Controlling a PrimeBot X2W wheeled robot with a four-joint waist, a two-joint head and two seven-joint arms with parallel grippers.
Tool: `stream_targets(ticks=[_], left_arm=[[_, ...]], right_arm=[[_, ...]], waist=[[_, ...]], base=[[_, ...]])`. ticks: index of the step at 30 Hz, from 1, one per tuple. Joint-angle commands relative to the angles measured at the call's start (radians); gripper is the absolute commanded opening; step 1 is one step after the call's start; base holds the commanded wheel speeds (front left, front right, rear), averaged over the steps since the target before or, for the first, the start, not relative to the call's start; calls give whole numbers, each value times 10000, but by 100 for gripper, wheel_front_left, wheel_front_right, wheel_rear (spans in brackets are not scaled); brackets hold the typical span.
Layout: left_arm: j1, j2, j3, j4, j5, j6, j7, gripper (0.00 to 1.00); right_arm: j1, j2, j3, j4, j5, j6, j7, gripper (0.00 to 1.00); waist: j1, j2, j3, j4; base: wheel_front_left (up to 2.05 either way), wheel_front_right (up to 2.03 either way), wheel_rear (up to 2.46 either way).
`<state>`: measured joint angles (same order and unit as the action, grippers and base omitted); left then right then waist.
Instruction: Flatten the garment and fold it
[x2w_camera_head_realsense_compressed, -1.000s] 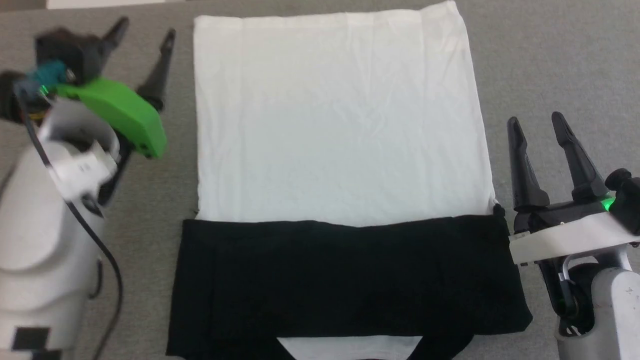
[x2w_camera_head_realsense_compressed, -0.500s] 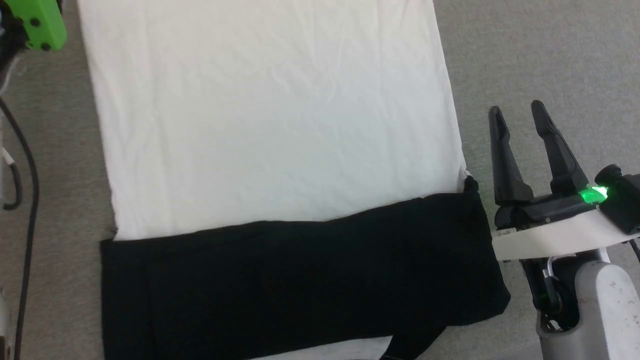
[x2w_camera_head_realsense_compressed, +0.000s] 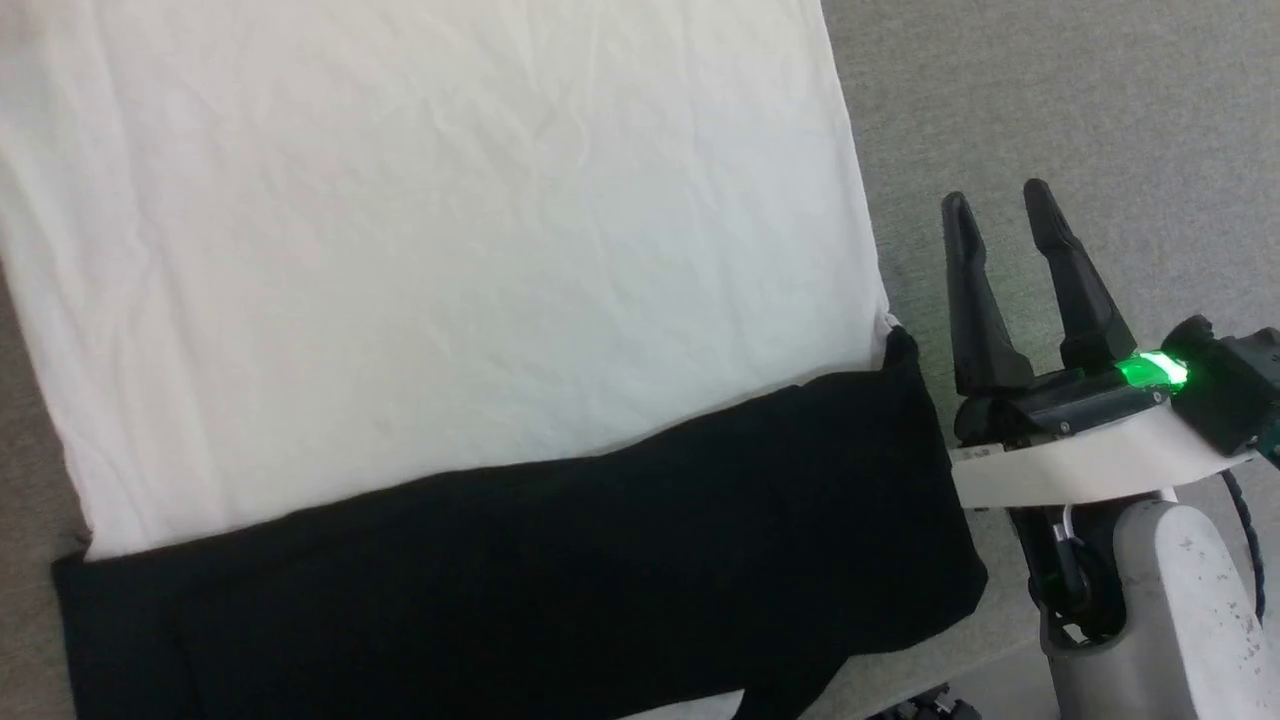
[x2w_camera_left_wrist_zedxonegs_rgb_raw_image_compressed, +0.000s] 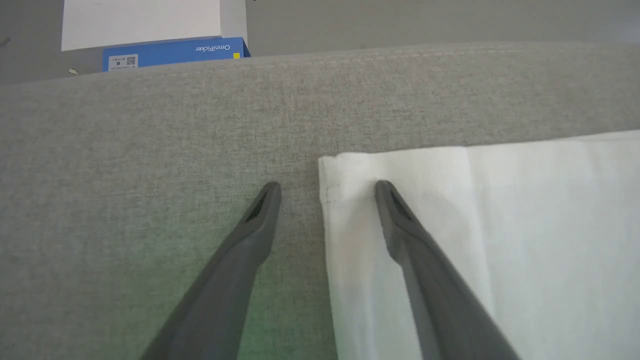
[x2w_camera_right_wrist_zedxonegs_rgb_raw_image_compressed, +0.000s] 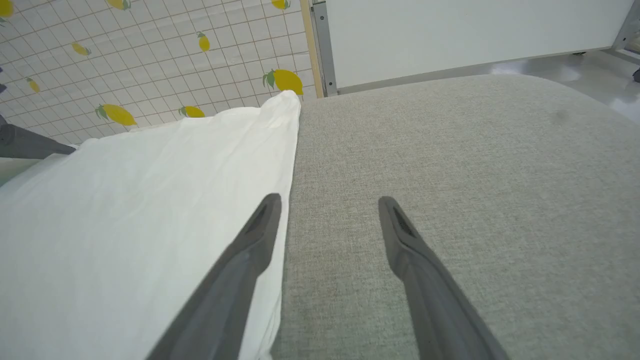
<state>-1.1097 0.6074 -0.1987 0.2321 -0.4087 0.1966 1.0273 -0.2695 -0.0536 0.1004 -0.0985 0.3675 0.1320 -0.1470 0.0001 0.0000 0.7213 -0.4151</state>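
The garment (x2w_camera_head_realsense_compressed: 450, 250) lies flat on the grey padded surface (x2w_camera_head_realsense_compressed: 1050, 100), its white body spread wide and a black band (x2w_camera_head_realsense_compressed: 550, 580) folded across the near part. My right gripper (x2w_camera_head_realsense_compressed: 995, 195) stands open just right of the garment's right edge, a little above the black band's corner. In the right wrist view the gripper (x2w_camera_right_wrist_zedxonegs_rgb_raw_image_compressed: 328, 200) is over bare grey cloth, its left finger along the white garment (x2w_camera_right_wrist_zedxonegs_rgb_raw_image_compressed: 125, 200) edge. My left gripper (x2w_camera_left_wrist_zedxonegs_rgb_raw_image_compressed: 327, 187) is open and straddles the white garment (x2w_camera_left_wrist_zedxonegs_rgb_raw_image_compressed: 500, 225) side edge near a hemmed corner.
A blue box (x2w_camera_left_wrist_zedxonegs_rgb_raw_image_compressed: 172, 52) and a white sheet lie beyond the far edge of the grey surface (x2w_camera_left_wrist_zedxonegs_rgb_raw_image_compressed: 150, 150). A lemon-patterned tiled cover (x2w_camera_right_wrist_zedxonegs_rgb_raw_image_compressed: 125, 60) and a white panel (x2w_camera_right_wrist_zedxonegs_rgb_raw_image_compressed: 450, 35) stand past the surface's end. Bare grey cloth (x2w_camera_right_wrist_zedxonegs_rgb_raw_image_compressed: 450, 150) extends right of the garment.
The head camera has swung, so the garment sits further left and tilted in the picture and the left arm has left it. The right gripper stays open beside the garment's edge.
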Motion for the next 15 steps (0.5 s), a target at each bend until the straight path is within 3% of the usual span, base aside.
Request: stream_targets(ticks=[1,2,3,4,5,10,15], left_arm=[[216,50,-92,117,6,86,336,100],[273,91,-107,35,-30,111,565,100],[315,135,-122,-72,-55,127,750,48],[338,189,-147,-182,-50,107,832,31],[352,240,-141,-331,-40,98,818,0],[299,320,-202,-742,114,-132,2,0],[108,114,-396,-676,54,-463,-567,0]], right_arm=[[-169,31,44,65,61,-13,-97,100],[-192,32,57,102,71,-13,-115,100],[-219,32,57,122,72,-13,-124,100],[-245,32,54,132,60,-13,-123,100],[-290,32,55,145,17,-13,-103,100],[-1144,-252,97,61,-297,-13,240,100],[-3577,-700,64,507,-259,-13,1808,100]], waist=[[-1,0,189,-180],[-1,0,210,-185],[-1,0,231,-185],[-1,0,249,-180],[-1,0,274,-168],[-1,0,368,-22],[-1,0,423,297]], base=[[0,0,0],[0,0,0],[0,0,0],[0,0,0],[0,0,0],[0,0,0],[0,0,0]])
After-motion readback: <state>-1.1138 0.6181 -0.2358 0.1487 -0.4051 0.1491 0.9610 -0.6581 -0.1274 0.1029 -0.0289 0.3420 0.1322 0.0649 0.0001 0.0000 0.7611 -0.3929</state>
